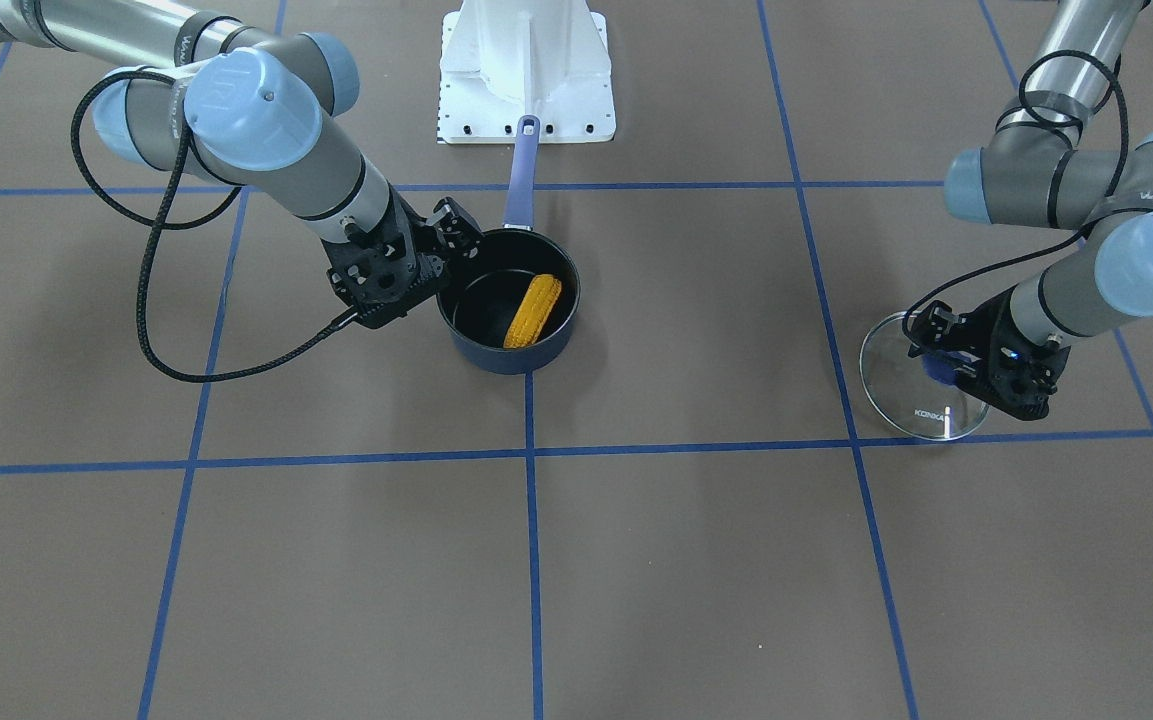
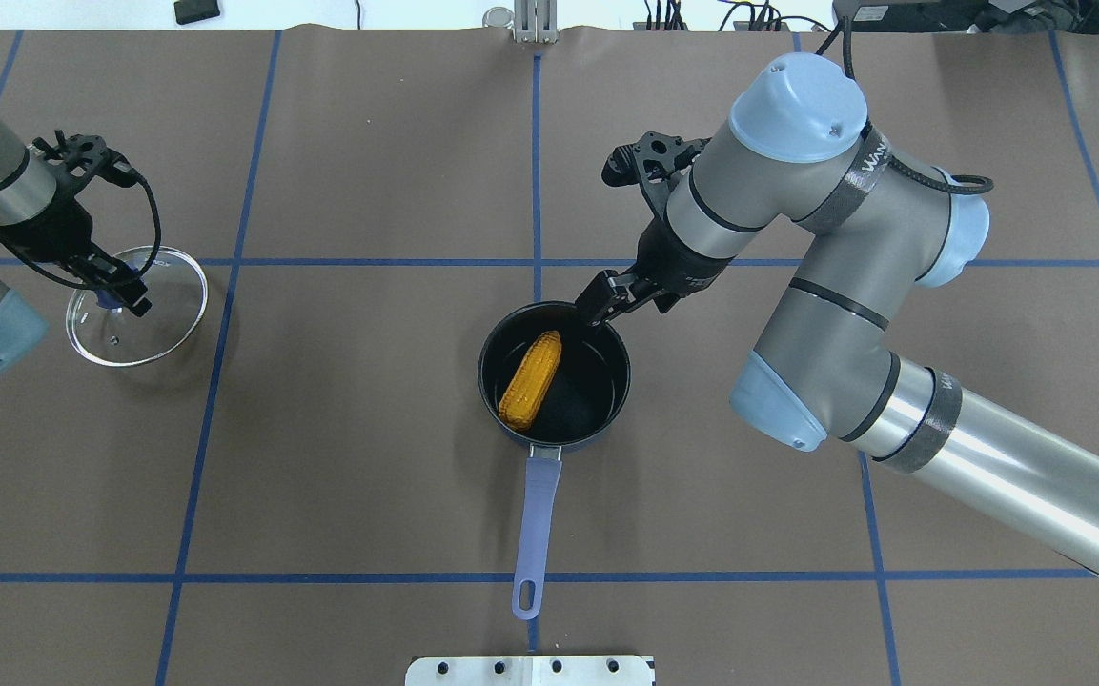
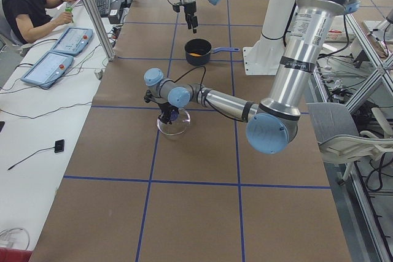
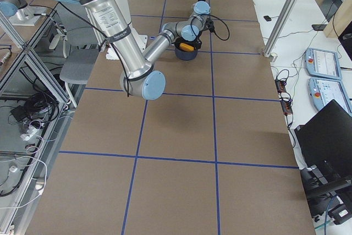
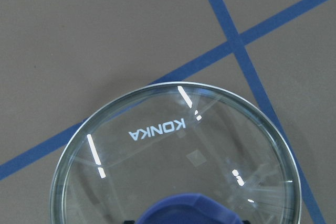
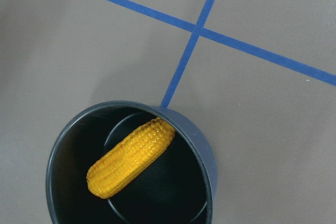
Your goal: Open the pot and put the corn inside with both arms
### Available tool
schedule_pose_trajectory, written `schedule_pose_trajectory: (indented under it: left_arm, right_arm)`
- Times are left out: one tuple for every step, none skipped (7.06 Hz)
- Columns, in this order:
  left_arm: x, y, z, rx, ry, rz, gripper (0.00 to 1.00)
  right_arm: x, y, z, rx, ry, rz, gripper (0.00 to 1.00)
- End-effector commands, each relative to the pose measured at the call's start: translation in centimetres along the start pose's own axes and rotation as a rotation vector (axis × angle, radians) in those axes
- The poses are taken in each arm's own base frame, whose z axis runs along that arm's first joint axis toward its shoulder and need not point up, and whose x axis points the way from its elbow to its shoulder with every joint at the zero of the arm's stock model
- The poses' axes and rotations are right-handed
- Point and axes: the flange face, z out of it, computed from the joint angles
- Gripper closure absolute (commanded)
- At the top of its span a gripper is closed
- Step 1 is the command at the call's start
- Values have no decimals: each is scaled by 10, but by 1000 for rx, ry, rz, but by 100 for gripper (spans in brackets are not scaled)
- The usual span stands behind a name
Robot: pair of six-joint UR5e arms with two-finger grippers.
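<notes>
The dark navy pot (image 2: 618,410) stands open at mid-table, its lavender handle (image 2: 538,514) pointing toward the robot base. The yellow corn (image 2: 531,379) lies slanted inside it, and shows too in the right wrist view (image 6: 131,157) and the front view (image 1: 533,311). My right gripper (image 2: 611,300) is open and empty, just above the pot's far rim. My left gripper (image 2: 115,295) is opening at the blue knob (image 5: 189,211) of the glass lid (image 2: 163,319), far left of the pot. The lid is low at the table; I cannot tell if it touches.
The white robot base plate (image 1: 526,70) stands behind the pot's handle. Blue tape lines (image 2: 537,162) grid the brown table. In the exterior left view an operator (image 3: 27,4) sits at a side bench with control tablets (image 3: 49,69).
</notes>
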Motion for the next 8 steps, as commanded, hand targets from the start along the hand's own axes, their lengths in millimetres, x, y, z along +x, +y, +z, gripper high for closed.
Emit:
schedule_pose_trajectory:
  left_arm:
    - [2, 1, -2, 5, 1, 4, 1]
    - [7, 3, -10, 19, 2, 12, 1]
    - [5, 2, -34, 61, -14, 14, 1]
    - [-23, 3, -72, 120, -40, -26, 1]
    - [-59, 10, -113, 179, -70, -81, 1]
    - [-87, 20, -144, 223, -91, -129, 1]
    - [-108, 28, -163, 247, -105, -171, 1]
    - [-121, 35, -175, 264, -113, -194, 0]
  right_arm:
    - [2, -2, -1, 14, 12, -1, 0]
    - [4, -4, -4, 27, 20, 1, 0]
    - [9, -8, -8, 48, 39, 11, 0]
    - [22, -11, -13, 67, 63, 22, 0]
    - [32, -20, -21, 132, 125, 39, 0]
    - [46, -24, -27, 172, 180, 55, 0]
    - [62, -31, -44, 205, 198, 72, 0]
    - [89, -42, -80, 258, 214, 101, 0]
